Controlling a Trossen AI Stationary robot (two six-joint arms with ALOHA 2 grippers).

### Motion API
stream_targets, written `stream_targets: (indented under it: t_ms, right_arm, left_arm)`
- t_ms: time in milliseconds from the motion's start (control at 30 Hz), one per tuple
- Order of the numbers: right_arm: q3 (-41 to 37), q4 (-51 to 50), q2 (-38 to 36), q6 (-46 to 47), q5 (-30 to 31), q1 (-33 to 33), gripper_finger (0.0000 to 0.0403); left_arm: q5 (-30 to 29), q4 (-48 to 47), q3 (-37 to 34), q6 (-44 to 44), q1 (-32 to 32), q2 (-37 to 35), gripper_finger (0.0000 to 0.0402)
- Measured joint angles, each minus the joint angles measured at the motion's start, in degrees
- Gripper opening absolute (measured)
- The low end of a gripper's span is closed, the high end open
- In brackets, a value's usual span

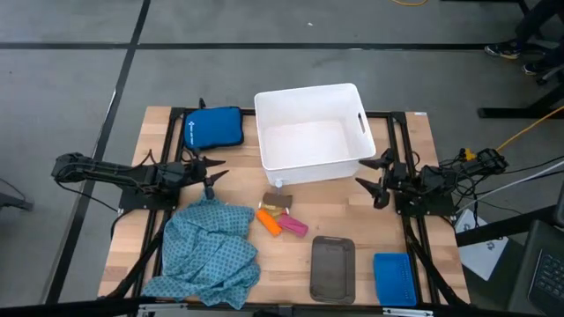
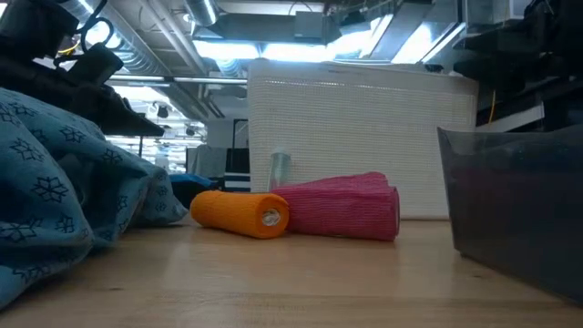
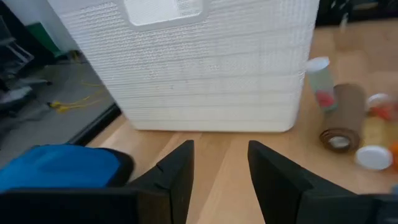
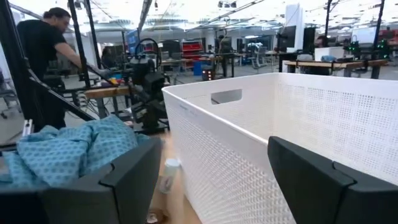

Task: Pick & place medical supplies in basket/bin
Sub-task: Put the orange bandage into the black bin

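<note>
Big white tub (image 1: pixel 310 134) sits empty at the table's (image 1: pixel 282 264) far middle, royal-blue pouch (image 1: pixel 213 128) just beside it. The crumpled teal dotted cloth (image 1: pixel 209 251) sprawls front-left. Left gripper (image 1: pixel 211 174) hovers above the cloth, fingers apart on nothing; right gripper (image 1: pixel 374 179) waits beside the tub, spread wide. Dark-grey tray (image 1: pixel 332 269) and small blue basket (image 1: pixel 393 278) lie front-right. Orange roll (image 2: pixel 241 213) touches pink roll (image 2: pixel 342 207), mid-table. A person (image 4: pixel 40 59) stands behind.

white tub (image 1: pixel 313 134) blocks desk (image 1: pixel 361 264) centre-back; bare wood btwn teal cloth (image 1: pixel 210 251) & grey tray (image 1: pixel 332 269), rolls (image 1: pixel 282 222) crowd the tub's front.
</note>
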Motion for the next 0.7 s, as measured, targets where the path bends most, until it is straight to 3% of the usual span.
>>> stream_targets:
  t_ms: [300, 700]
  right_arm:
    - [0.0, 1.81, 0.02, 1.3, -5.1, 0.0, 0.0297]
    - [0.0, 6.55, 0.0, 0.97, -13.83, 0.0, 0.0297]
  left_arm:
    - [7.95, 0.27, 0.09, -4.15, 0.0, 0.0, 0.0148]
    - [7.98, 0.29, 0.2, -5.83, 0.0, 0.0, 0.0148]
